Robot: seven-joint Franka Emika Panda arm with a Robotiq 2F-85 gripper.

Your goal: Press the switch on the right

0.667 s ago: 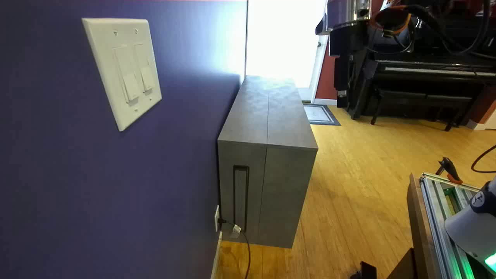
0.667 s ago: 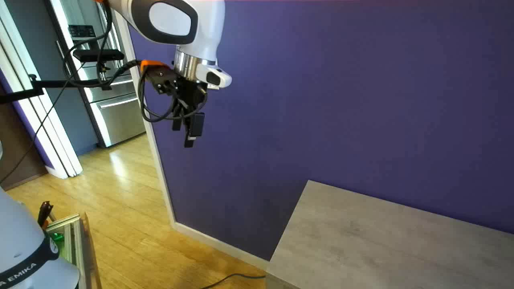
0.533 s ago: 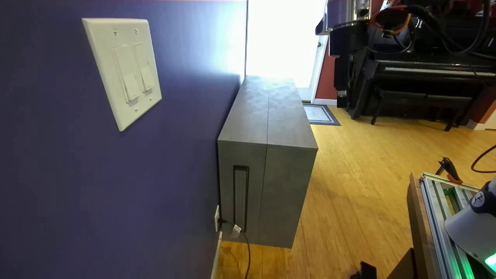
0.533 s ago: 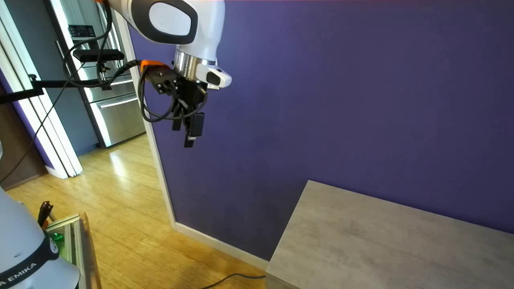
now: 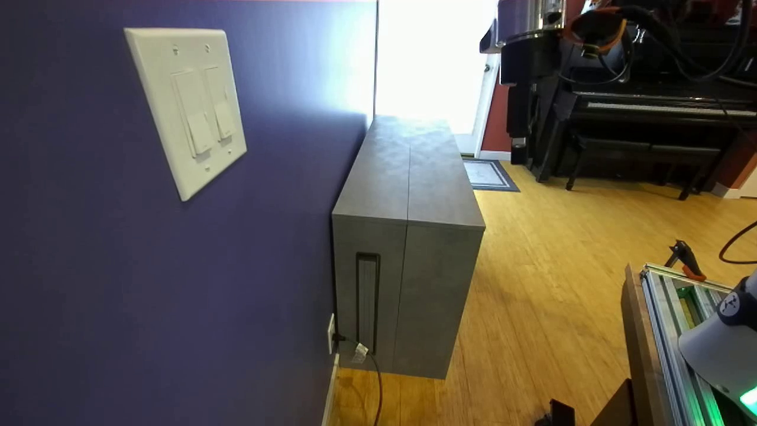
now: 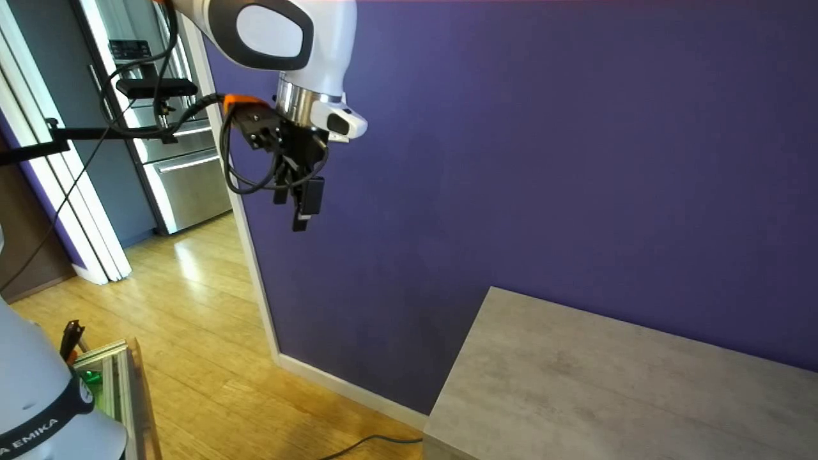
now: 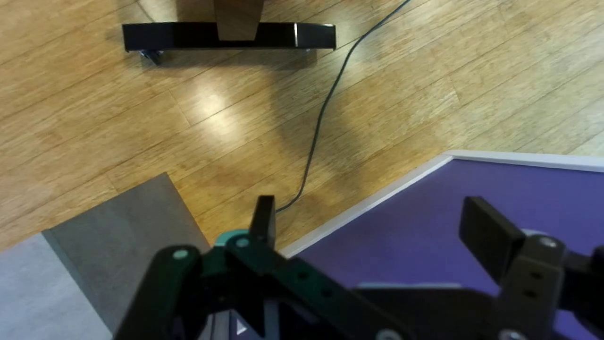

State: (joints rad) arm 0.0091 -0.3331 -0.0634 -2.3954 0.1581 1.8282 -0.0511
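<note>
A purple wall (image 5: 260, 266) rises from a yellowish wooden floor (image 5: 532, 284), and a grey cabinet (image 5: 408, 177) stands along it. In an exterior view, a cream wall plate (image 5: 158, 77) is fixed to that wall, nearer the camera than the cabinet and higher than its top. Two tall, narrow rockers sit side by side in the plate: the left-hand rocker (image 5: 194, 112) and, just beside it and farther from the camera, the right-hand switch (image 5: 221, 105). Low on the wall near the cabinet is an outlet (image 5: 331, 333), with a dark cord (image 5: 379, 384) leading from it down to the floor. Farther back, to the right of a bright doorway (image 5: 434, 59), stand a black piano (image 5: 650, 109) and a bench (image 5: 647, 151). The gripper (image 7: 375, 222) hangs beneath the white arm (image 6: 326, 51), its fingers (image 7: 490, 236) pointing down in both exterior views; where the plate shows, it appears well to the right of the switch and apart from it. The wrist view shows the two fingers spread wide, with floor, cord and wall visible through the gap between them. In an exterior view, a stainless refrigerator (image 6: 192, 185) stands in the background, and the robot's base (image 6: 38, 396) is beside a metal frame (image 6: 121, 383).
</note>
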